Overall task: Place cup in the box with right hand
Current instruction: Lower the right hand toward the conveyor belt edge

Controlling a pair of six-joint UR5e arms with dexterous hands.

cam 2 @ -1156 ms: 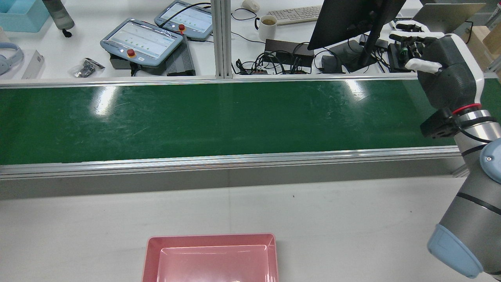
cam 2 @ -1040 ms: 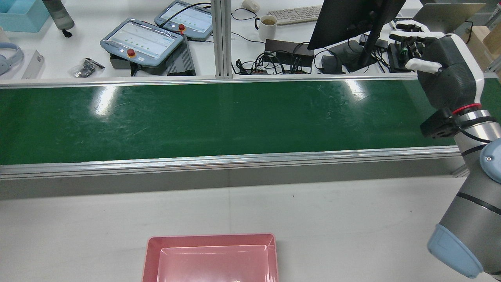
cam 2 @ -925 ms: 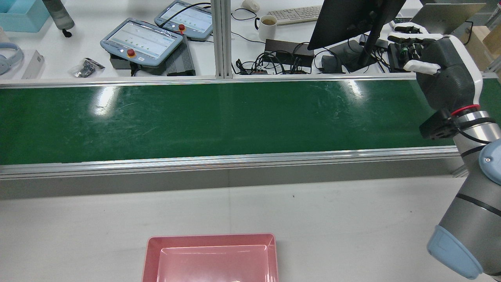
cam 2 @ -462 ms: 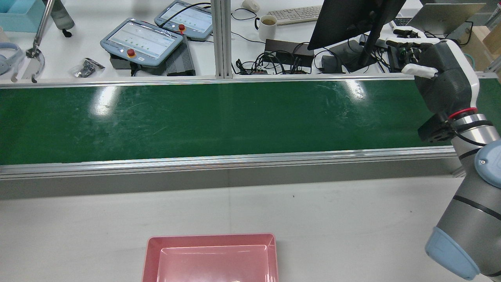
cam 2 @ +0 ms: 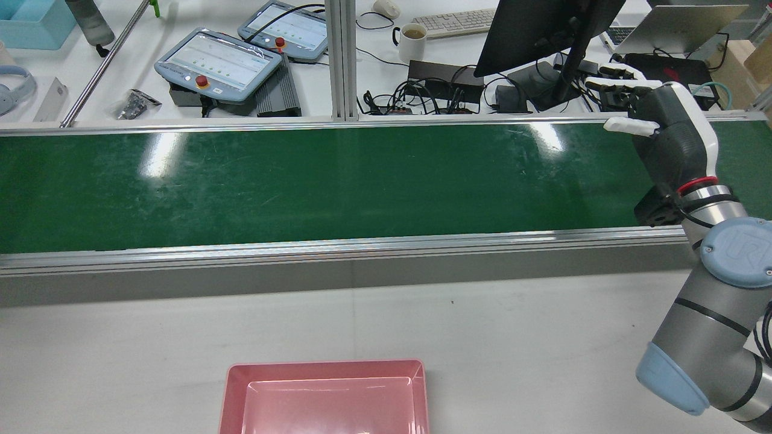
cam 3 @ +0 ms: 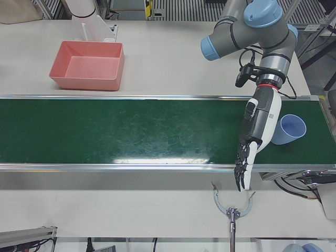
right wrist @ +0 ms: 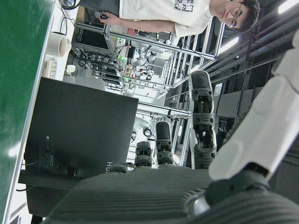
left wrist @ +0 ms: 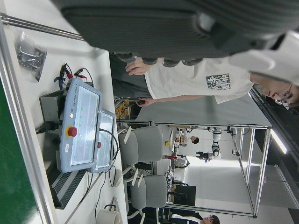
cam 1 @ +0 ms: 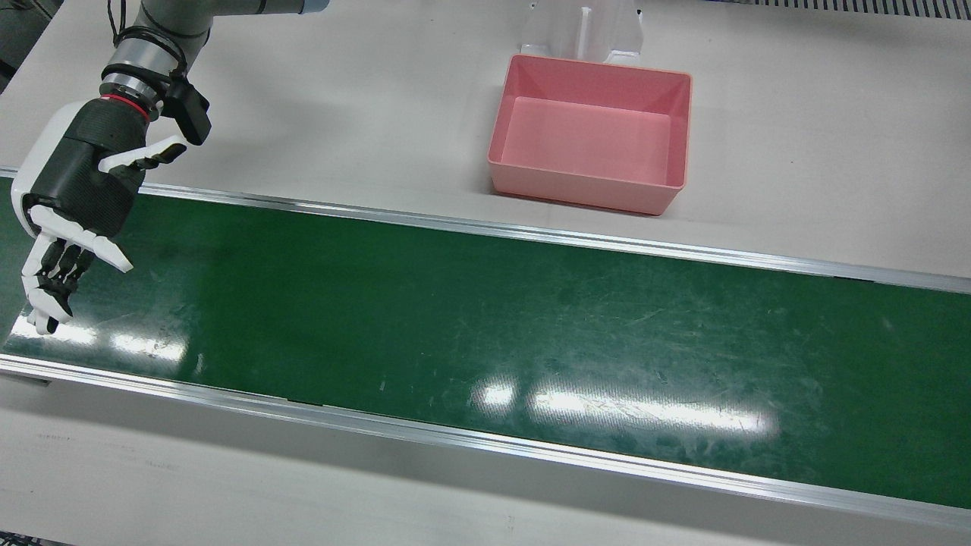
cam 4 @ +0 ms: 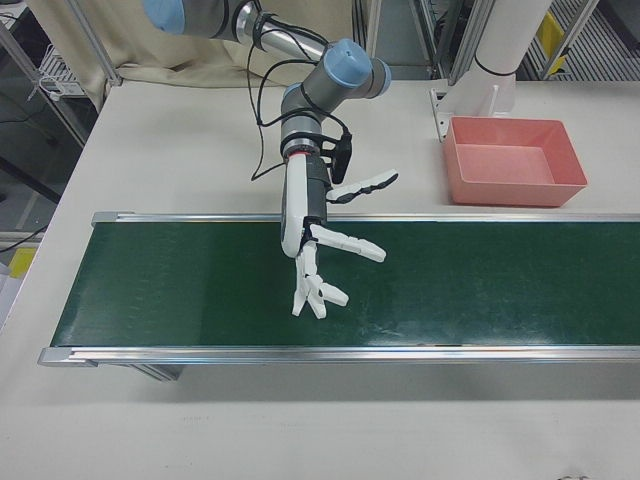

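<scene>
A pale blue cup [cam 3: 294,128] rests on the green belt [cam 3: 131,131] near its end on the robot's left side, seen only in the left-front view. My left hand [cam 3: 257,131] hangs open just beside it, fingers stretched toward the belt's front rail and hiding part of the cup's side. My right hand [cam 1: 72,197] [cam 2: 669,141] [cam 4: 310,240] is open over the opposite end of the belt, fingers spread, holding nothing. The pink box [cam 1: 584,186] [cam 2: 325,366] [cam 3: 86,83] stands empty on the white table between the arms.
A person's long grabber tool [cam 3: 231,212] lies at the belt's front rail near my left hand; its rod [cam 2: 102,60] crosses the desk. That desk holds teach pendants [cam 2: 220,60], a monitor [cam 2: 543,30] and a mug [cam 2: 413,41].
My right hand has drifted slightly left and come down lower over the belt, still open. The grabber tool's rod has come into the rear view at the upper left.
</scene>
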